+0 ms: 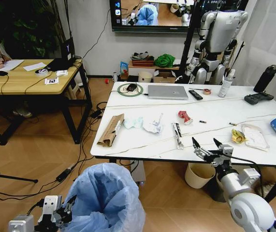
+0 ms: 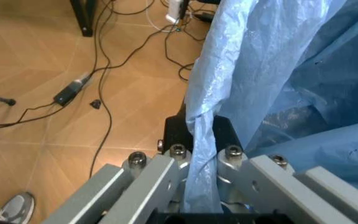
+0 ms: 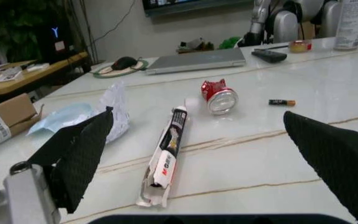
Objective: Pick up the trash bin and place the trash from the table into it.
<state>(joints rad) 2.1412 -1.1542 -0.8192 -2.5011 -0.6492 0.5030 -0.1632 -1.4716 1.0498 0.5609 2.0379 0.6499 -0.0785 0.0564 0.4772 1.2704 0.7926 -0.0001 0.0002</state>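
Place: a robotics lab or test room set up like an office.
Far wall: a wall screen showing a camera feed, and beside it on the right a parked humanoid robot on a stand.
Left side: a wooden-topped desk with papers and a printed marker tag, a person seated at its far end.
Floor: wood-look boards crossed by loose black cables and a power brick.
Centre: a marble-look table carrying a laptop, a remote and a game controller.
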